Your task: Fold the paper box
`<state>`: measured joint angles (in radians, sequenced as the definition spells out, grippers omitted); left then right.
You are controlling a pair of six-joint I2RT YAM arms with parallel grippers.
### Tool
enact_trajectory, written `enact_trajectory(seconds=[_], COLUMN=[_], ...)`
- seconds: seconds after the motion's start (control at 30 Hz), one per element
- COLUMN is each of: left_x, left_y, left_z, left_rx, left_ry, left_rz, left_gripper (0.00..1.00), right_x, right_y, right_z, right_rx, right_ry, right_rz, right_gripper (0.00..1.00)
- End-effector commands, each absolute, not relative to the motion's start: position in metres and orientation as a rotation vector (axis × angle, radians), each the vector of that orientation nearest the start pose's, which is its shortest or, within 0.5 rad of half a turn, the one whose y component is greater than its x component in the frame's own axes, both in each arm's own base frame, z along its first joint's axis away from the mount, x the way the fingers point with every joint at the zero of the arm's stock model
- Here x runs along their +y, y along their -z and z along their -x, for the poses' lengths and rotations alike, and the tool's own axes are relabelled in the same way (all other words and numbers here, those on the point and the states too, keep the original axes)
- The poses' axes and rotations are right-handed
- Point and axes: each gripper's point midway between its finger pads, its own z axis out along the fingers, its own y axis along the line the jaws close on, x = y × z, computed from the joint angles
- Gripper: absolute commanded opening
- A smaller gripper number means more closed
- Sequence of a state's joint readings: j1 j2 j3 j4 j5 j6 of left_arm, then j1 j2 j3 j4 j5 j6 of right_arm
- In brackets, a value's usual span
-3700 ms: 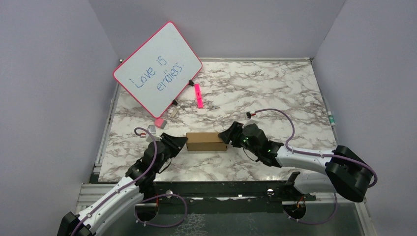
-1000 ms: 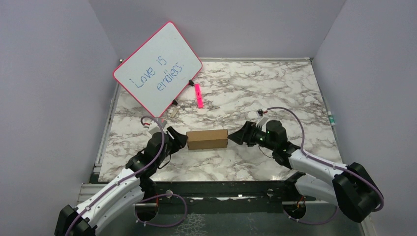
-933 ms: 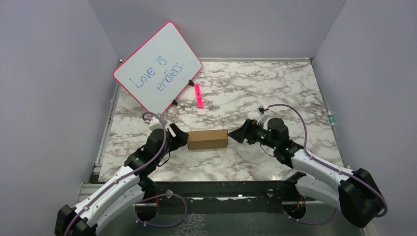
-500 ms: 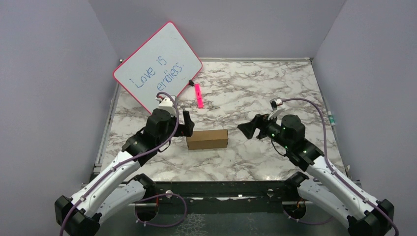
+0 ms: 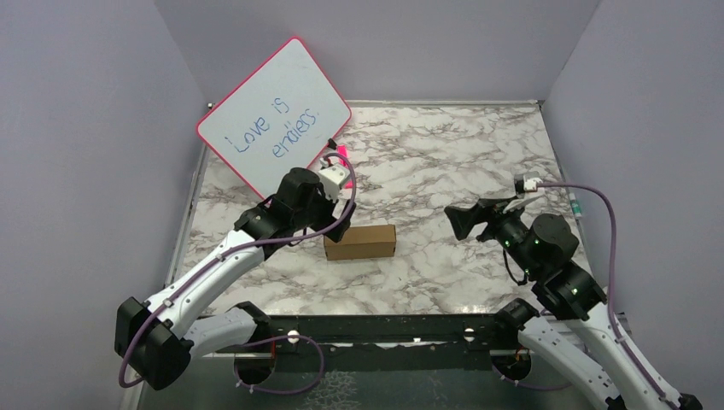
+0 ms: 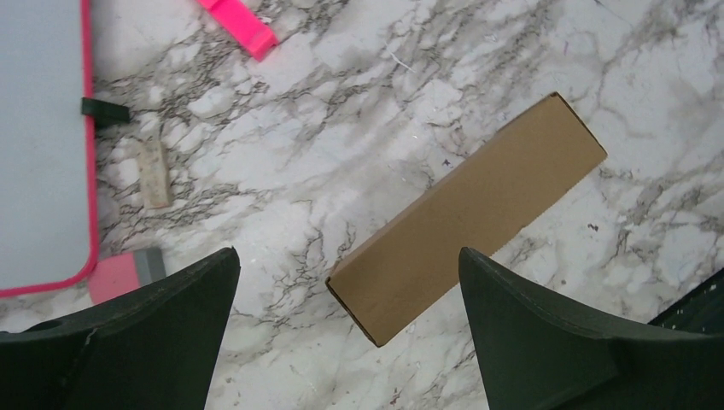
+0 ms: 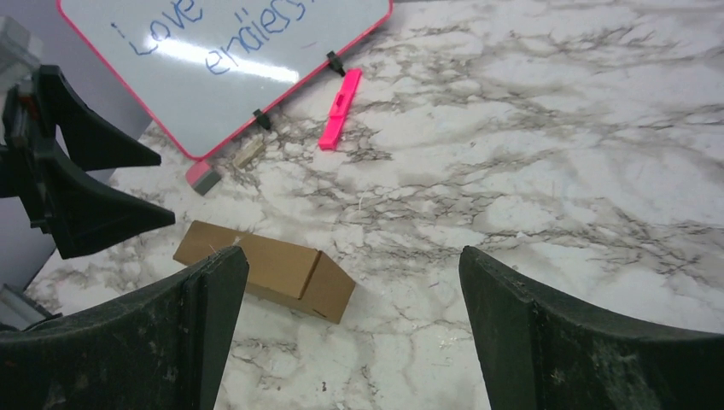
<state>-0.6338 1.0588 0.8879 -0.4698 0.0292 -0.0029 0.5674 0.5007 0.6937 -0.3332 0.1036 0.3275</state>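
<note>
The paper box (image 5: 360, 242) lies closed on the marble table, a plain brown oblong with nothing touching it. It also shows in the left wrist view (image 6: 470, 218) and the right wrist view (image 7: 265, 269). My left gripper (image 5: 338, 224) hangs above the box's left end, open and empty; in its own view the gripper (image 6: 347, 254) has the box's near corner below its wide gap. My right gripper (image 5: 462, 220) is raised well to the right of the box, also open and empty, and in its own view the gripper (image 7: 352, 252) looks down at the box's right end.
A pink-framed whiteboard (image 5: 273, 120) leans at the back left, with a pink marker (image 5: 344, 166) by its lower edge. A pink and grey eraser (image 6: 128, 272) and a small beige piece (image 6: 154, 173) lie left of the box. Purple walls enclose three sides.
Both grippers have left the box's ends, opened wide and lifted away, the left up and back, the right up and to the right. The box stays where it was.
</note>
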Motion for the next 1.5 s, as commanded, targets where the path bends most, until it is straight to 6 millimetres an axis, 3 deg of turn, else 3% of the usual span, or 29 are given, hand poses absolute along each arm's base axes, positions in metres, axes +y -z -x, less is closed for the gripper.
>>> enact_trajectory(seconds=[0.0,0.17,0.37,0.67,0.77,0.9,1.07,1.23,1.47], left_x=[-0.224,-0.241,-0.254,-0.277,-0.277,-0.276,-0.277,-0.282,-0.29], left_y=[-0.196,-0.185,-0.156,-0.117,-0.104,-0.092,-0.097,-0.11,-0.128], left_z=[-0.235,-0.232,-0.238,-0.234,-0.237,-0.243,-0.249,-0.254,-0.289], left_rx=[1.977,1.97,1.953,1.981,2.008,2.044,2.007,1.941,1.761], left_ry=[0.575,0.638,0.524,0.517,0.475,0.4,0.27,0.143,-0.257], left_rz=[-0.983,-1.085,-1.24,-1.44,-1.474,-1.491,-1.503,-1.508,-1.499], left_gripper=[0.99,0.99,0.99,0.98,0.95,0.84,0.57,0.52,0.49], right_x=[0.104,0.084,0.085,0.088,0.09,0.091,0.089,0.088,0.086], right_y=[-0.286,-0.275,-0.288,-0.283,-0.282,-0.282,-0.282,-0.283,-0.284], right_z=[-0.212,-0.202,-0.194,-0.194,-0.195,-0.195,-0.194,-0.193,-0.193], right_rx=[1.712,1.751,1.636,1.651,1.653,1.653,1.647,1.639,1.634], right_ry=[-0.429,-0.354,-0.41,-0.412,-0.413,-0.416,-0.413,-0.412,-0.408], right_rz=[0.123,0.093,0.104,0.13,0.141,0.148,0.142,0.135,0.128], right_gripper=[1.0,1.0,1.0,1.0,1.0,1.0,1.0,1.0,1.0])
